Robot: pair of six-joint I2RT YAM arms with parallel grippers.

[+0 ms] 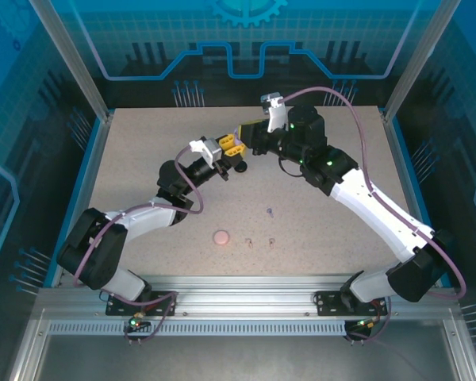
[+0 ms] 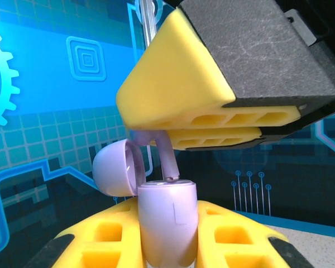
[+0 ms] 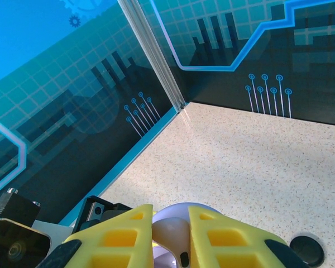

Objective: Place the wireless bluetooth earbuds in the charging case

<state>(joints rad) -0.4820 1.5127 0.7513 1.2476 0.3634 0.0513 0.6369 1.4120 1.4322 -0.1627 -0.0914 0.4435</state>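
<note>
My left gripper is shut on a lavender charging case, held upright with its lid swung open to the left. My right gripper is shut on a lavender earbud. In the left wrist view the earbud's stem hangs from the right gripper's yellow fingers, its tip touching the top of the case. From above, both grippers meet over the middle back of the table, left and right. A second lavender earbud lies on the table.
A pink round case sits near the front centre with two small beige earbuds to its right. A black round case lies on the table below the grippers. Blue walls and metal posts ring the table.
</note>
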